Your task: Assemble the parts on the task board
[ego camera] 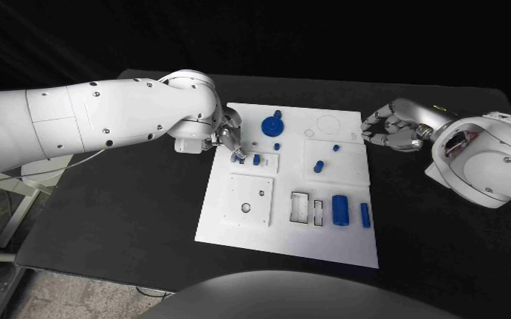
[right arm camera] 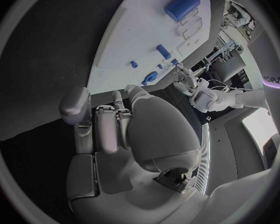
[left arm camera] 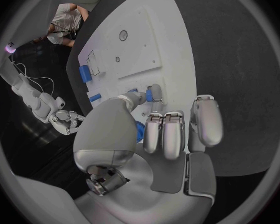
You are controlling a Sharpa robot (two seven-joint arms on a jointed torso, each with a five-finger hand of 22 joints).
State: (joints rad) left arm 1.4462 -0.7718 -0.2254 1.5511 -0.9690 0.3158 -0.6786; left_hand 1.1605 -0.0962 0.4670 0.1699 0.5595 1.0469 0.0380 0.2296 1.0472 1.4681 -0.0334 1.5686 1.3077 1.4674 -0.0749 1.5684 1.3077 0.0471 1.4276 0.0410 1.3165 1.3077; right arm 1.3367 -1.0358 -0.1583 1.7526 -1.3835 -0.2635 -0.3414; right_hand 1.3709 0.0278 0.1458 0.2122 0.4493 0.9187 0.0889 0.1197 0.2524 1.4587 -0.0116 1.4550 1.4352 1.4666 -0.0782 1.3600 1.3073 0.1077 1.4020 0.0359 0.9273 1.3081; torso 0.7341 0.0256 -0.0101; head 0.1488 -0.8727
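A: Where's the blue peg?

B: At the white board's left edge, about midway along, pinched upright in the left hand's fingertips, beside the blue gear.

A: How will it handle?

B: Probably light, stiff, smooth plastic; hold it high on the sides, leaving its foot free.

A: The right hand?

B: Off the board's far right edge, fingers curled, holding nothing.

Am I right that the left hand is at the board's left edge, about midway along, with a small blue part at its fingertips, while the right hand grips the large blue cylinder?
Not quite. In the head view the right hand sits curled off the board's right edge, holding nothing; the large blue cylinder lies untouched near the board's near edge. The left hand part is right.
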